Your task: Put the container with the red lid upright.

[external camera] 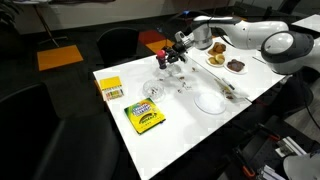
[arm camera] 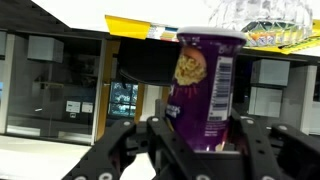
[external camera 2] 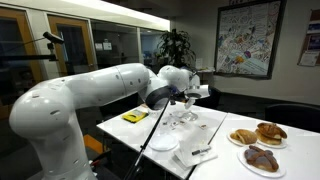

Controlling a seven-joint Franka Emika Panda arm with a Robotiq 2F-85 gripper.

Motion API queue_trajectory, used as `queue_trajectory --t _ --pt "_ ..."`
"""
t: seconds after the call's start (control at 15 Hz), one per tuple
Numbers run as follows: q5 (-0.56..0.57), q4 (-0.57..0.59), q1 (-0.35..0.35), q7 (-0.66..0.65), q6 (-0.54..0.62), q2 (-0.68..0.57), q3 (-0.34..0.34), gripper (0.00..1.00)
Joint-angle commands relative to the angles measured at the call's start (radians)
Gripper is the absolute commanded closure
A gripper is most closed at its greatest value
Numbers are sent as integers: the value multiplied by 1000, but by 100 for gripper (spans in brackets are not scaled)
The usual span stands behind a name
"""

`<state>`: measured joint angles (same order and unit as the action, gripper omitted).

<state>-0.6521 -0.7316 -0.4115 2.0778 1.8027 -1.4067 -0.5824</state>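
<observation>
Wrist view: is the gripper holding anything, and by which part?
Yes: the gripper grips the container with the red lid by its labelled body, a finger on each side.

The worktop (external camera: 190, 128) is smooth and white with a faint sheen. The arm (external camera 2: 90, 100) wears a glossy white plastic shell that catches the ceiling light. The fingers (arm camera: 248, 140) look like matt black plastic. Between them, the container (arm camera: 205, 85) carries a shiny printed purple wrap with a paler, smooth rim. The crayon box (external camera: 145, 118) is yellow printed card, slightly glossy, and so is the smaller yellow box (external camera: 110, 90). The glass vessel (arm camera: 262, 12) is clear, faceted and glinting.
</observation>
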Motion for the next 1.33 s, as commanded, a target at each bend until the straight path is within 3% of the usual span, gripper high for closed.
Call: queue_trajectory --t 0.0,0.27,0.67,0.87,1.27 --pt "0 0 0 0 0 0 0 71" --pt "3 -7 -39 42 -83 -11 -6 71" --pt "17 34 -93 117 -296 -64 -4 71" --pt "25 36 -94 120 -368 -68 10 71" --pt "16 24 -62 102 -403 -64 46 71"
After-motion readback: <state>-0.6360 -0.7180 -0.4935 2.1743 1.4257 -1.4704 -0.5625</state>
